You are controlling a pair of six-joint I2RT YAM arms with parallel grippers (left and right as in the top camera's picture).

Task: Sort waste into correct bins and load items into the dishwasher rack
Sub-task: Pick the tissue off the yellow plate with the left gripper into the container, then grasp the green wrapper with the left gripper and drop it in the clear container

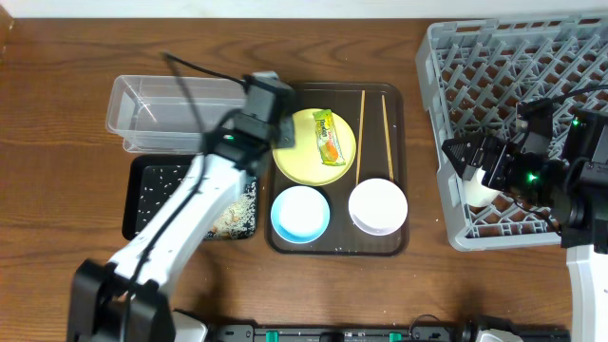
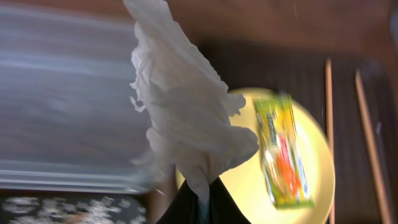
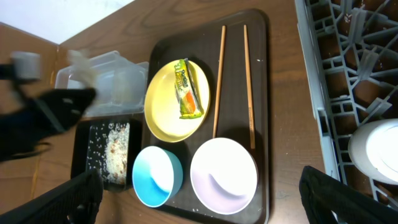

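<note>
Nearest the robot, on the front end of a dark brown serving tray (image 1: 372, 133) with rounded corners: a glossy light blue bowl (image 1: 300, 213) and a white bowl (image 1: 377, 205), both round and smooth, side by side, not touching. Left of these, just beside the serving tray, a shallow black tray (image 1: 131, 195), rectangular, speckled with loose white rice (image 3: 115, 149), heaped thicker toward its near right corner. Off to the right, the right gripper (image 1: 470, 163) over the near left part of the grey plastic rack (image 1: 494, 57), fingers spread wide, gripping nothing. Just beside it, a small white cup (image 3: 376, 152), smooth and rounded, down on the lattice floor. Further back on the serving tray, a flat round yellow plate (image 1: 302, 161) carrying a shiny green-and-orange wrapper (image 1: 327, 136), long and narrow. Right of the plate, two thin straight wooden chopsticks (image 1: 360, 133), nearly parallel, apart. At the plate's left edge, the left gripper (image 2: 202, 202), dark fingers pinched tight on one end of a crumpled white paper (image 2: 186, 112), thin, creased, ragged-edged, fanning out beyond the fingertips between plate and tub. Beyond the black tray, a clear plastic tub (image 1: 161, 114), rectangular, thin-walled, with rounded corners. Farthest back at right, the rack's square frame and open-work walls.
</note>
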